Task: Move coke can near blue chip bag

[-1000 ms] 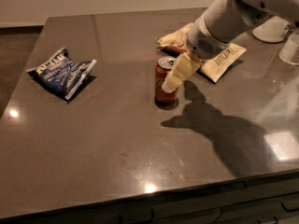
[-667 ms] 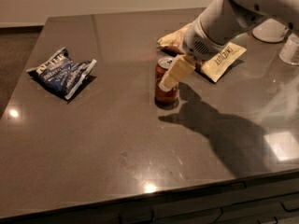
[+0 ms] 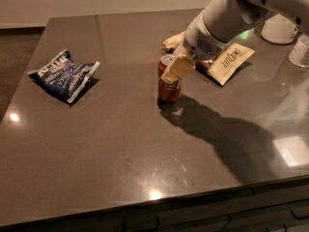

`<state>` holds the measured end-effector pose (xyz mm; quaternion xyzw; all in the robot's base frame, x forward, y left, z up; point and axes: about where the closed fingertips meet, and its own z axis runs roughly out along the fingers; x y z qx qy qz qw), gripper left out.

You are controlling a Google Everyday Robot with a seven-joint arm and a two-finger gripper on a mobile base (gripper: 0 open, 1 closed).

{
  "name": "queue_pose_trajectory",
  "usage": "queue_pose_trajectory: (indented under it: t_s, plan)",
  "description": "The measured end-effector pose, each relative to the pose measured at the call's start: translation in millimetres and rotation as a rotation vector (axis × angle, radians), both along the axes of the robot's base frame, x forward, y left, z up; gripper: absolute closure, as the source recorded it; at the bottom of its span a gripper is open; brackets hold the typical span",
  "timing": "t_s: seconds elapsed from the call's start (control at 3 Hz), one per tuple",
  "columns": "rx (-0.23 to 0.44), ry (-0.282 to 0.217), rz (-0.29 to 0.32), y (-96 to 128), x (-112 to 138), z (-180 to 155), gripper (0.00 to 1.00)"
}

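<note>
The coke can [image 3: 169, 90] stands upright on the dark table [image 3: 145, 144], a little right of the middle. My gripper [image 3: 171, 74] comes down from the upper right and sits over the can's top and front, hiding part of its upper half. The blue chip bag [image 3: 64, 75] lies flat near the table's left edge, well apart from the can.
A brown and cream bag [image 3: 231, 62] lies just right of the can, behind my arm. A white container [image 3: 280, 29] and a clear cup [image 3: 300, 50] stand at the far right. The table's front edge runs along the bottom.
My gripper has moved slightly left and back, closing on the can. The can stands in about the same place. The blue chip bag has not moved.
</note>
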<state>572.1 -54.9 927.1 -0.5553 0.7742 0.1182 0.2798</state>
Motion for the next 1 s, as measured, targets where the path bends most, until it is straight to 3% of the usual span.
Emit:
queue_pose_trajectory:
  t_s: [0.33,0.67,1.0]
  plan:
    - [0.010,-0.015,0.041,22.4,6.2,17.2,0.87]
    - [0.027,-0.025,0.088,60.8,21.5,32.1,1.00]
    - [0.040,-0.032,0.136,104.0,36.0,39.4,1.00]
